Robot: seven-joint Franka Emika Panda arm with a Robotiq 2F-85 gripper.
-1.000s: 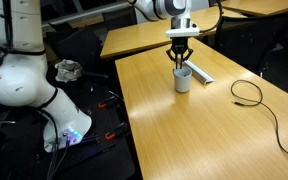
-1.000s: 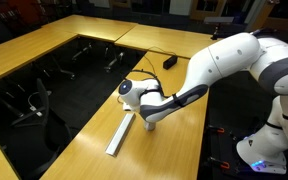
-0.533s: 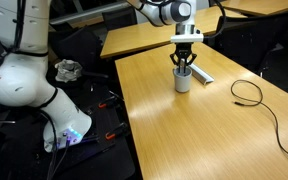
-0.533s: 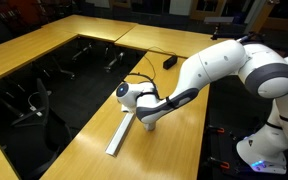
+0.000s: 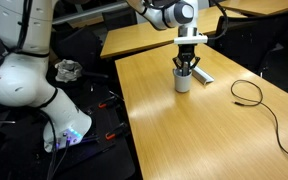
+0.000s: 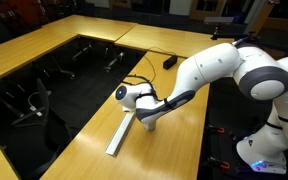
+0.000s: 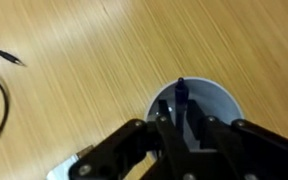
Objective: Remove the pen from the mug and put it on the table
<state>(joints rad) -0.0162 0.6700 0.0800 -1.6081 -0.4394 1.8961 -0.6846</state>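
**Tool position.** The tool (image 5: 186,68) hangs directly over the mug (image 5: 183,83), with its fingertips down at the mug's rim.

**Tool state.** In the wrist view, the two fingers (image 7: 162,128) flank the pen (image 7: 181,96). It cannot be told whether they are clamped on the pen or stand just clear of it.

**Pen.** The pen stands inside the mug, its top at the wall farthest from the tool. Its dark tip rises above the rim.

**Mug.** The mug stands upright on the surface (image 5: 184,135).

**Other items.**
- A long white flat bar (image 5: 201,73) lies on the surface just beside the mug, on the mug's far side in an exterior view.
- A looped black cable (image 5: 247,92) lies on the surface, well apart from the mug.
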